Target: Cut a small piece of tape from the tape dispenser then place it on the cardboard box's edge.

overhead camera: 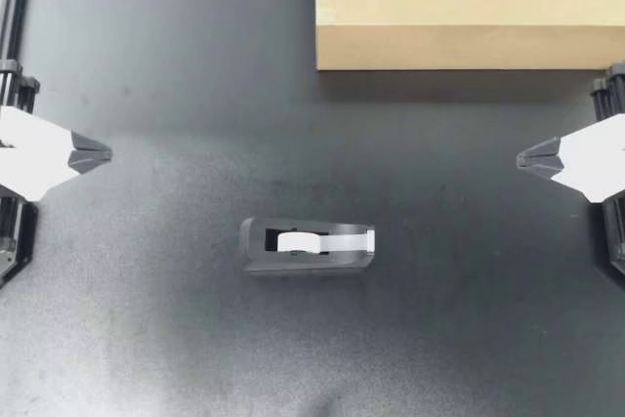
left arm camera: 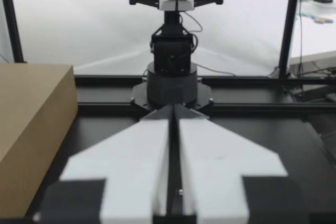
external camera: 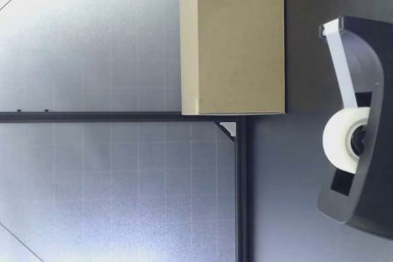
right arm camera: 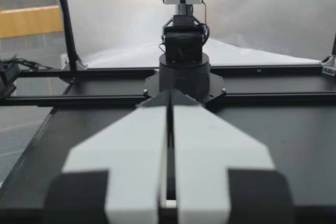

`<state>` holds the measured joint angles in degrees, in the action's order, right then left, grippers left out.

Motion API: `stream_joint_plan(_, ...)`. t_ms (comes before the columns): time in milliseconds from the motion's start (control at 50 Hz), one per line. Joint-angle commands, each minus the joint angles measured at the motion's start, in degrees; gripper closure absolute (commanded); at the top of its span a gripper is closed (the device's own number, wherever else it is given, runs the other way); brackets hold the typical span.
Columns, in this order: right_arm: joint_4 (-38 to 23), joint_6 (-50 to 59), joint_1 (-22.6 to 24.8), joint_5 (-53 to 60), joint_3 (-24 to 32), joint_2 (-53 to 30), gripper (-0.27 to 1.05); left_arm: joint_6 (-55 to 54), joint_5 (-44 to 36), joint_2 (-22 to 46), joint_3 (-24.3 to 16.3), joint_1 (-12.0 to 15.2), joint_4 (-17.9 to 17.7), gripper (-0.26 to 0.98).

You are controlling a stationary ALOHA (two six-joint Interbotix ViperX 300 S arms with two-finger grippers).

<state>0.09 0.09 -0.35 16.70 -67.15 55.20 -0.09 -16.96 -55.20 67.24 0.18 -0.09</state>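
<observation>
One tape dispenser [overhead camera: 308, 245], one cardboard box [overhead camera: 469, 7]. Left end effector [overhead camera: 107, 154], right end effector [overhead camera: 520, 157]: both fully closed, empty.

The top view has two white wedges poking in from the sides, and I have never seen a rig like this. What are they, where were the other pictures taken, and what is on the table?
Those wedges are the ends of two robot arms, the left arm and the right arm. Each ends in jaws, which are shut and hold nothing. The top view looks straight down on the black table. The low view looks across it from above table height. Each wrist view rides on one arm and looks along its jaws toward the other arm's base. On the table stand a tape dispenser in the middle and a cardboard box, apart from it.
</observation>
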Motion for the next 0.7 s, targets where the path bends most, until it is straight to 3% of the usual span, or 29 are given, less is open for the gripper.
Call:
stream_joint_plan(0,0.1,0.4,0.7,0.7,1.1,0.0,0.87,0.3,-1.2,0.6,-0.7,0.6,0.0,0.79)
stream_joint_plan(200,2.8,1.9,-0.3,0.6,6.5,-6.0,0.90,0.5,-3.3,0.7,0.7,0.6,-0.1,0.80)
stream_joint_plan(400,4.4,4.2,-3.9,-5.8,14.9,-21.7,0.90,0.7,-5.3,1.7,1.9,0.6,-0.1,0.80)
stream_joint_plan(680,4.8,8.1,-3.9,-27.8,30.9,-43.0,0.90,0.7,-5.4,2.7,2.8,0.6,0.0,0.80)
